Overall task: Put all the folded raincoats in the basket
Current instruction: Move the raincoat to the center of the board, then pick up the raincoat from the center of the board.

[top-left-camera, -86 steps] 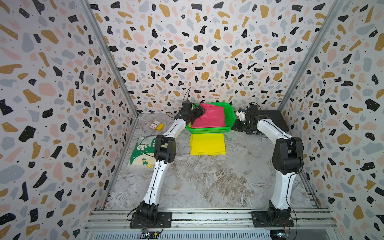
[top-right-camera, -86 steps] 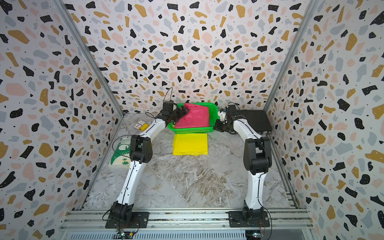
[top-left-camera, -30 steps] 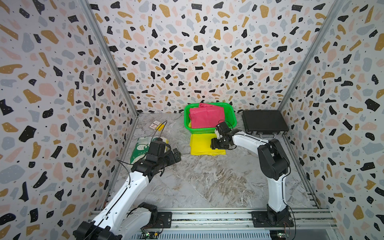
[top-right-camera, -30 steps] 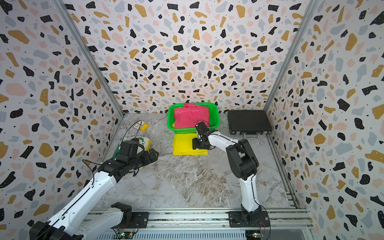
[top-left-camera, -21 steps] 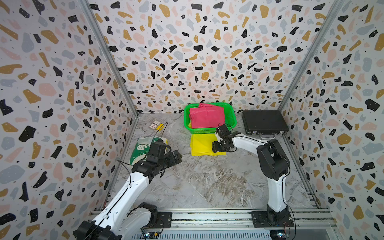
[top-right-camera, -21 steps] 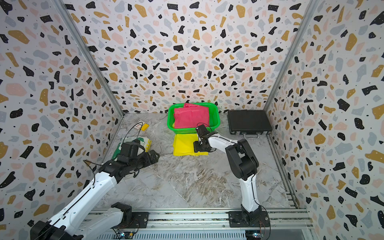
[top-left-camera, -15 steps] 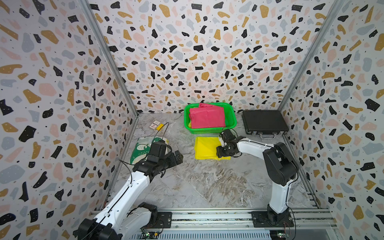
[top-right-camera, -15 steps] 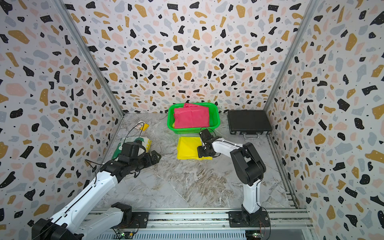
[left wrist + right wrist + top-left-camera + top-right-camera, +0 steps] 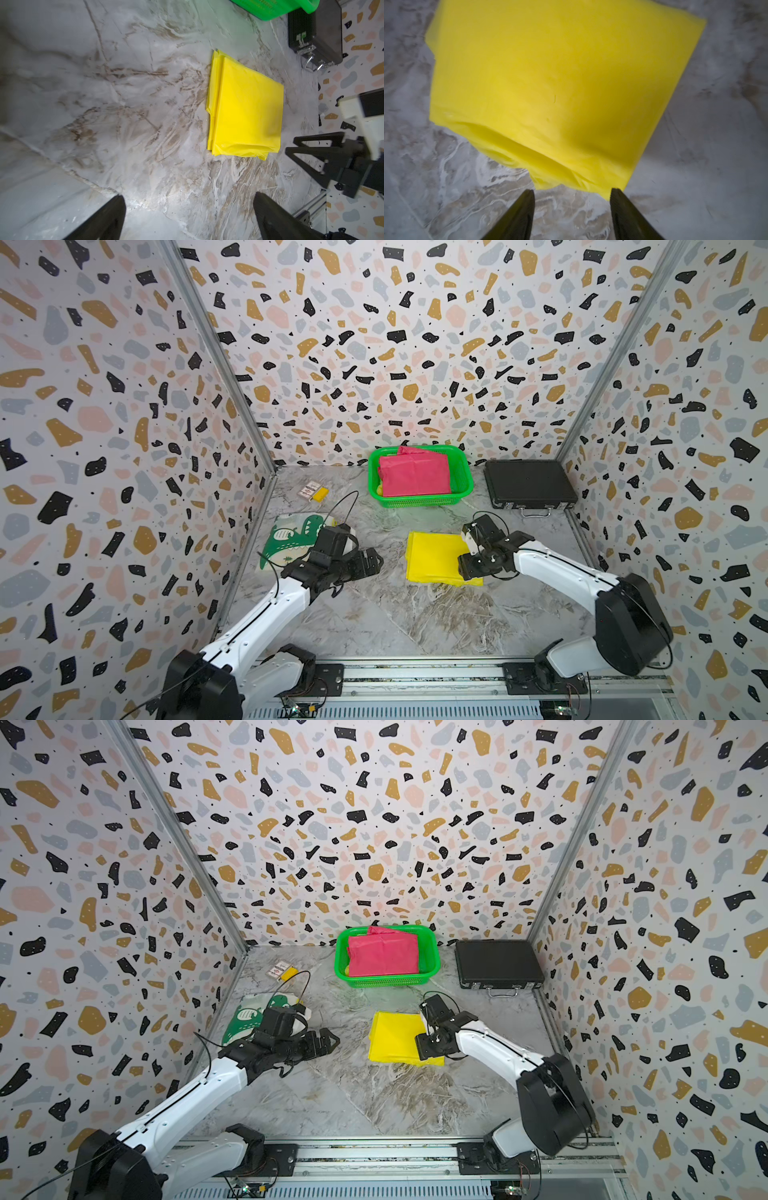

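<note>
We see the yellow folded raincoat (image 9: 432,558) (image 9: 392,1038) lying flat on the marble tabletop (image 9: 395,626), out in the open and not in the basket (image 9: 419,502) (image 9: 386,982). The bright green basket stands farther back against the rear wall, with bare marble between it and the yellow garment. A pink folded raincoat (image 9: 415,475) (image 9: 382,955) already fills the basket.

The right gripper (image 9: 463,560) (image 9: 571,193) sits low at the raincoat's near corner on the robot's right. In the right wrist view its jaws stand apart, with only marble between them. The raincoat's (image 9: 550,83) loose layered corner reaches just to one fingertip, and nothing is clamped.

The left gripper (image 9: 376,562) (image 9: 332,1040) (image 9: 187,199) hangs on the other side, apart from the raincoat (image 9: 247,108). Its jaws are spread wide over bare marble and it points toward the garment.

A black briefcase (image 9: 528,483) (image 9: 496,961) lies flat beside the basket on the robot's right. Behind the left arm we see a dinosaur-printed packet (image 9: 291,537). Near the back left corner lie a small card (image 9: 308,489) and a yellow block (image 9: 320,494), side by side.
</note>
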